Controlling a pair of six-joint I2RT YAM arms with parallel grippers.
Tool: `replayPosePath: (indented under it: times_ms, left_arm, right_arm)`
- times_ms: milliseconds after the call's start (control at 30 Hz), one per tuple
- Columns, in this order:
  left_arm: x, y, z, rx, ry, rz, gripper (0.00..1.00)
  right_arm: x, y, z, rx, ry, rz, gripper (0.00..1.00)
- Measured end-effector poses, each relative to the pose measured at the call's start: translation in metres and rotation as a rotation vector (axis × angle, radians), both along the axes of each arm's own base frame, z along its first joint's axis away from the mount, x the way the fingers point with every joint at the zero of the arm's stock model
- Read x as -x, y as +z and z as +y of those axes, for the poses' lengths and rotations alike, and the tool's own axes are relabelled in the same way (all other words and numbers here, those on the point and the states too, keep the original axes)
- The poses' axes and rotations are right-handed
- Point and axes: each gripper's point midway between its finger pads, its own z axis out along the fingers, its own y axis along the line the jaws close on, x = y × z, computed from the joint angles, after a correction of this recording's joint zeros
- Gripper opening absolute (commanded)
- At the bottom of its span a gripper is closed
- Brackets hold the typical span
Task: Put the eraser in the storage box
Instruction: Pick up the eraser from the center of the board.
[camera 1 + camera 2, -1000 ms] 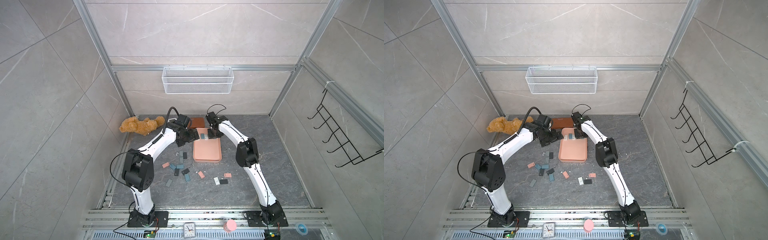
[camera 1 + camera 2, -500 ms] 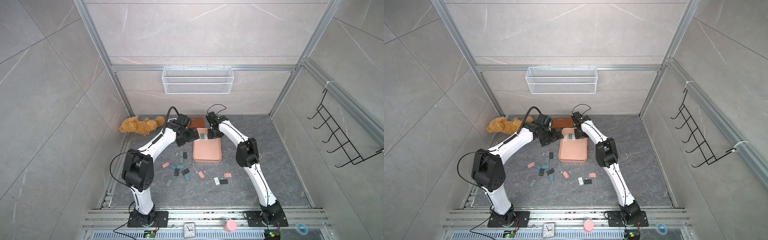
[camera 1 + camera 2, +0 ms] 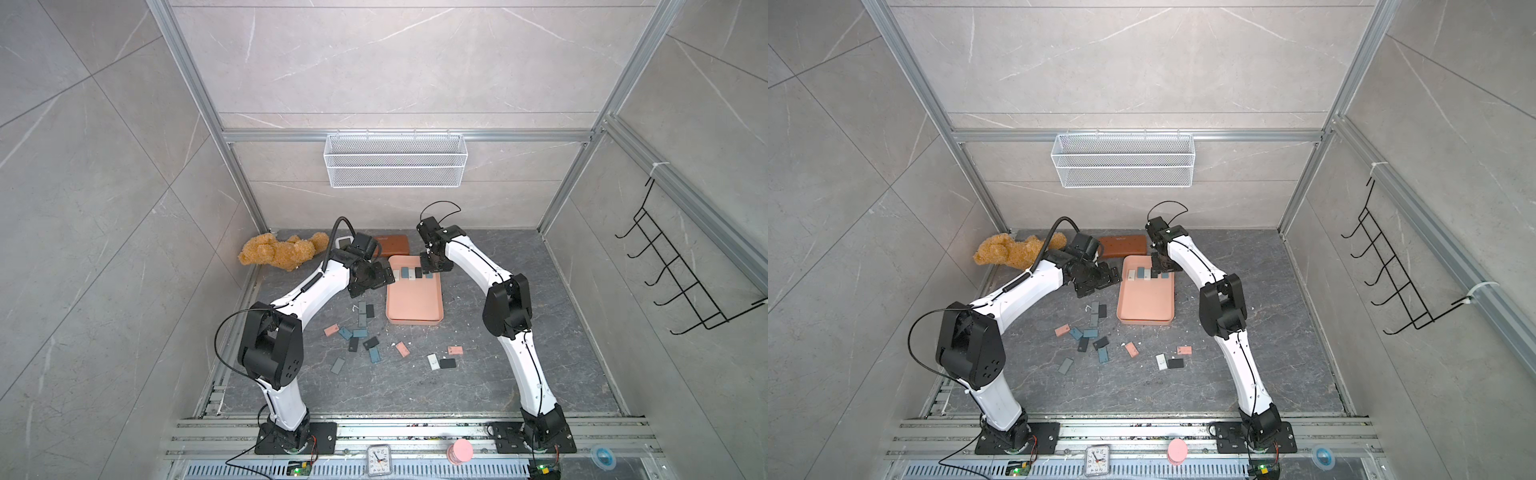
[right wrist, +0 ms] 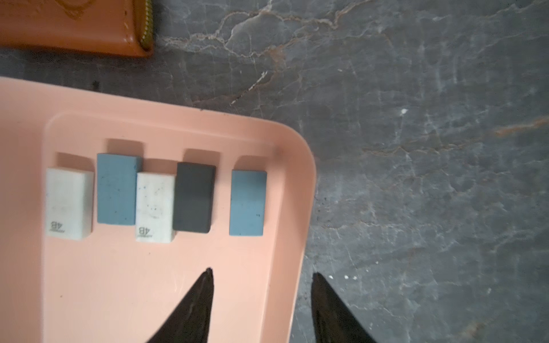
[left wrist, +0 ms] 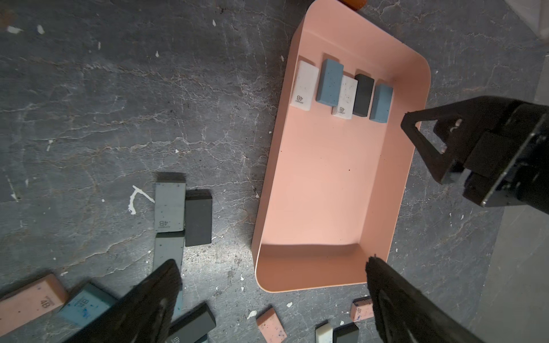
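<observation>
**Top views:** R pincer point(image 3: 432, 269) hangs over the far end of the storage box point(image 3: 413, 305), right at the row of erasers point(image 3: 409, 273). From up here I can't tell how wide it is. L pincer point(image 3: 382, 276) sits just beside the box's long side, open & empty. Both top views show this. Loose erasers point(image 3: 357, 334) lie on the surface point(image 3: 478, 395), back toward the arm bases, well apart from R pincer.

**L wrist:** L pincer point(image 5: 273, 264) is open as wide as it goes, w/ nothing in it. The box's near end wall sits btw its tips. The blue eraser point(image 5: 381, 102) is far ahead of it, last in the row, near R pincer's black finger but not touching.

**R wrist:** R pincer point(image 4: 262, 273) is open about halfway & holds nothing. One tip is over the box floor point(image 4: 118, 282), the other is past the rim, over the surface. The blue eraser point(image 4: 247, 203) lies flat just ahead of the tips, in line w/ the gap, not touching. A small gap parts it from the 4 others. A brown case point(image 4: 74, 26) lies farther ahead, outside the box.

**Step:** I think this is the let-go part, since the eraser's in the box & the pincer's off it.

**Nxt:** R pincer should go straight up & back w/o bumping the row or rim, then go for a loose one
</observation>
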Motion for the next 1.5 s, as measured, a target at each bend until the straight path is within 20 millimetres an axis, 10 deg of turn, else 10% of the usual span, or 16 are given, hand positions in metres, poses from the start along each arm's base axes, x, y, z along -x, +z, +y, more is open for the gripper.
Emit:
replayPosePath:
  times_ms: [600,1067,1500]
  left_arm:
    - [0.022,0.0,0.08,-0.333,0.086,-0.059,0.99]
    - [0.075,-0.073,0.162,-0.353,0.228,0.264,0.98]
    - [0.121,-0.095,0.167,-0.33,0.239,0.404,0.96]
  right_arm:
    - [0.108,0.031,-0.009,-0.049,-0.013,-0.003,0.98]
    - [0.182,0.034,0.057,-0.098,0.136,-0.008,1.0]
    - [0.211,0.024,0.103,-0.102,0.222,0.01,1.0]
